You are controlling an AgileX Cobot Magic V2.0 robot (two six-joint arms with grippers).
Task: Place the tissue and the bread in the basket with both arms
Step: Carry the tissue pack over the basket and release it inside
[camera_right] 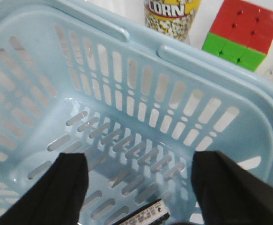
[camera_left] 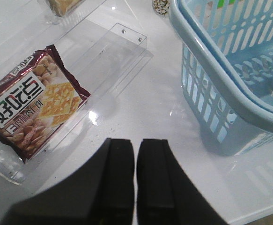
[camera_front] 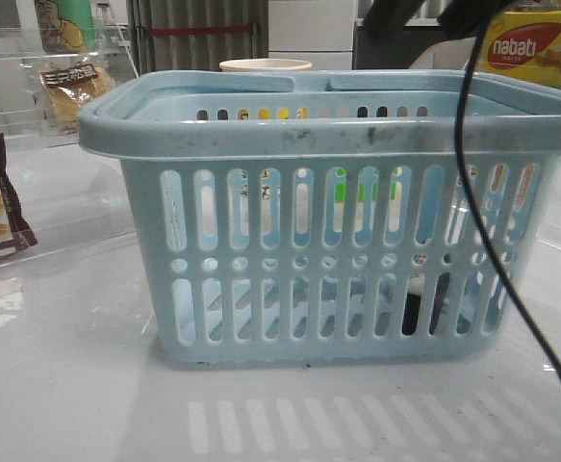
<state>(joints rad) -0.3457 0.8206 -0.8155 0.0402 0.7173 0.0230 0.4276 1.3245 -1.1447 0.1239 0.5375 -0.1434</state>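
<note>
Over basket (camera_right: 127,93) — right pincer (camera_right: 141,187) spread wide, holding nothing | left pincer (camera_left: 136,178) — clenched, empty.

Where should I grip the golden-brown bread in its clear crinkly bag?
Probably across the bag's middle, below its dark label, coming from the front: the bread stands far left of the light-blue slotted plastic basket, its face toward the camera.

Light-blue basket (camera_front: 333,135) with dark scuffs on its rim – rows of slots and round holes. Red-and-green cube (camera_right: 241,33). Maroon-edged cracker packet (camera_left: 31,110) – golden squares.
</note>
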